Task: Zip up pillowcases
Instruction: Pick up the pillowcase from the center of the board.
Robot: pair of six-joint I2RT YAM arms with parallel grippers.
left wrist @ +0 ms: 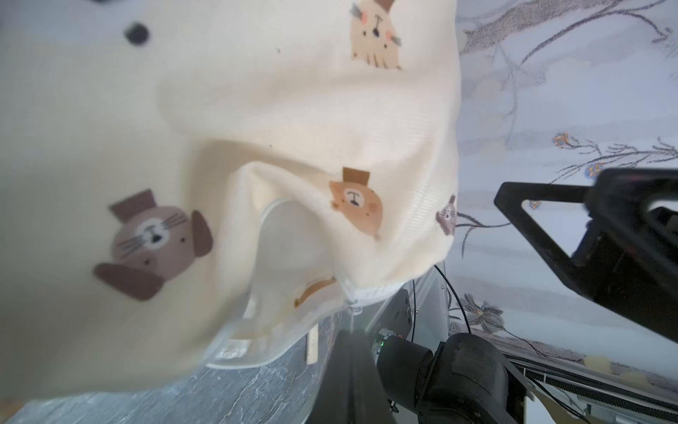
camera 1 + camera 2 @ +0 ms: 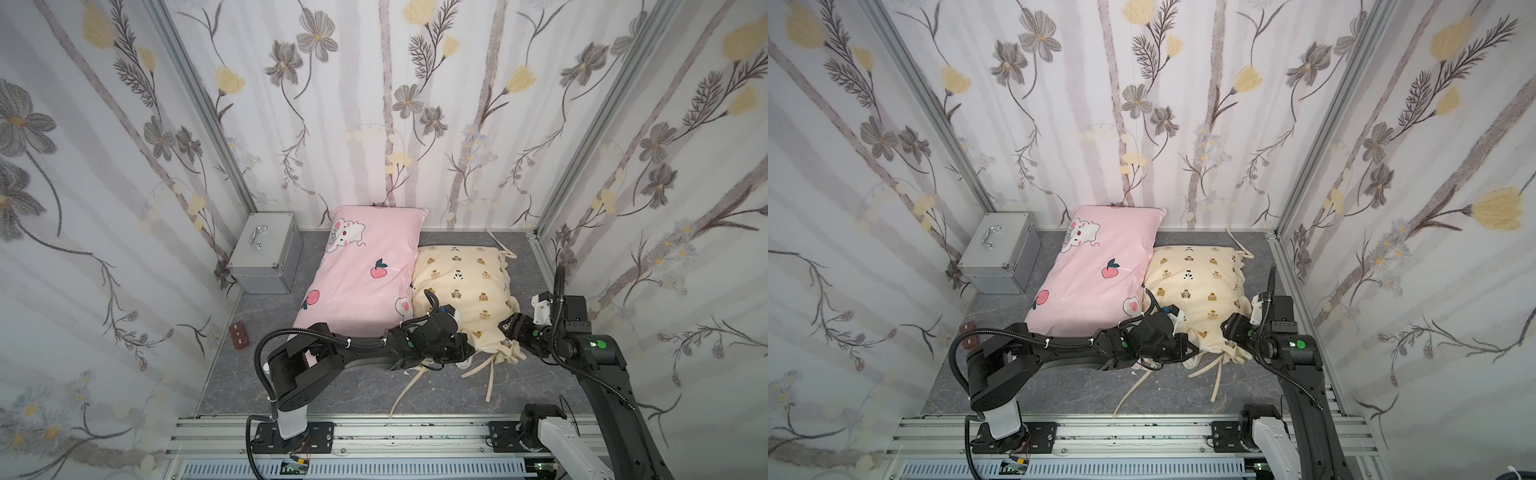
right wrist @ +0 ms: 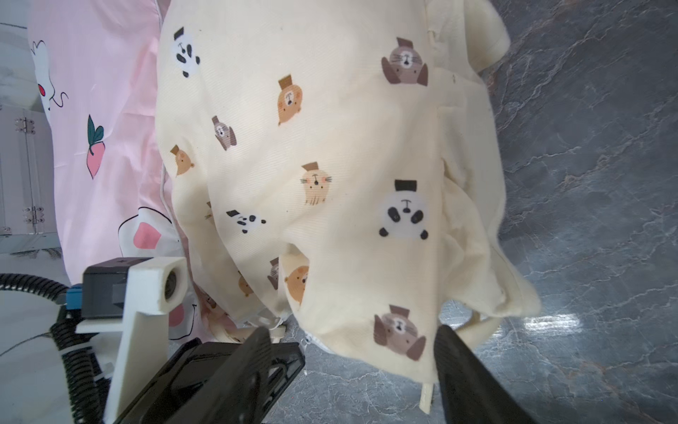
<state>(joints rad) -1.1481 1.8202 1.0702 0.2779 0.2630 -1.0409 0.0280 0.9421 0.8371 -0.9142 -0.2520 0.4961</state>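
Near edge of the worktop (image 2: 332, 386): left gripper (image 2: 459, 351), jaws together at the gaping zip (image 1: 234, 361) of the cream pillowcase (image 2: 461, 274); I cannot tell whether they pinch the slider. Right gripper (image 3: 352, 341), jaws apart, straddles the case's near corner. I judge I should clamp that corner, tension the seam, then draw the zip straight. Left of the cream case, touching it, lies the pink pillowcase (image 2: 365, 266).
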